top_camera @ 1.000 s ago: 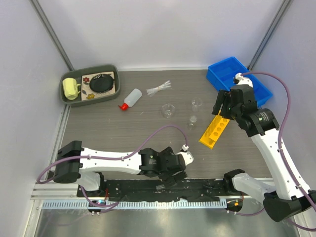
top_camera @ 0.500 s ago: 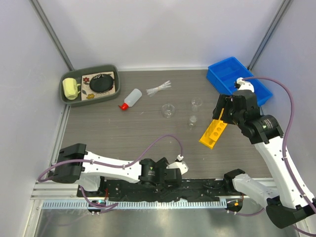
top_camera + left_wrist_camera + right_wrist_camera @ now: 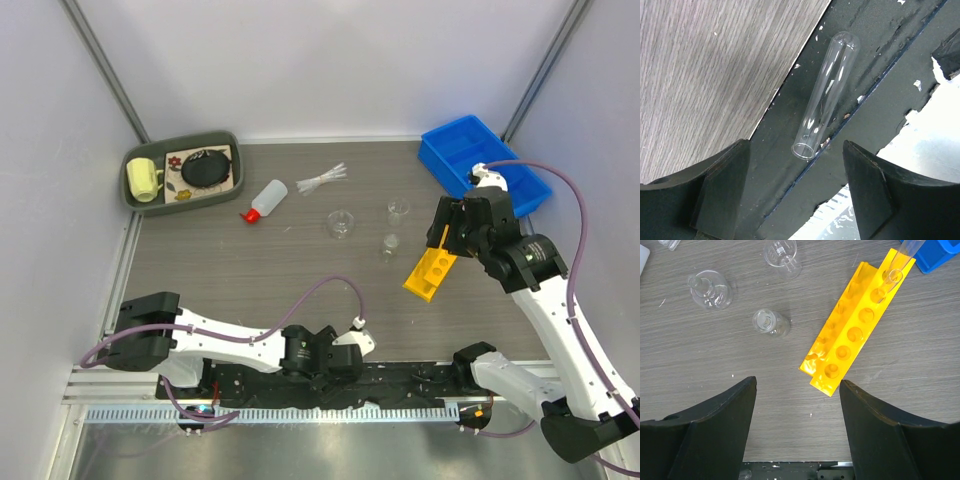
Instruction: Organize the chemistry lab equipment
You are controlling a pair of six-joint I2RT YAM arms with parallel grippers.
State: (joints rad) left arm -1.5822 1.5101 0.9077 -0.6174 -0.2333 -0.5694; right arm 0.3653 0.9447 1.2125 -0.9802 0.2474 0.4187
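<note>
The left claw [image 3: 794, 147] hung with its jaws apart and nothing between them, low over the black base plate [image 3: 867, 65] at the near edge of the table [image 3: 710, 60]. A clear glass tube [image 3: 826, 95] lay loose on that plate just beyond the fingertips, its open end towards them, touched by neither finger.

The right claw [image 3: 797, 382] was also spread wide and empty, hovering above the yellow rack [image 3: 855, 335]. The rack lay slantwise on the wood near the blue bin [image 3: 480, 155]. One clear tube [image 3: 900, 260] stood in a hole at its far end.

Three small glass beakers [image 3: 341, 223] [image 3: 397, 211] [image 3: 389, 244] stood apart from one another left of the rack. The white squeeze bottle [image 3: 265, 198] lay on its side further left, and the thin pipettes [image 3: 322, 180] lay loose just beyond it
</note>
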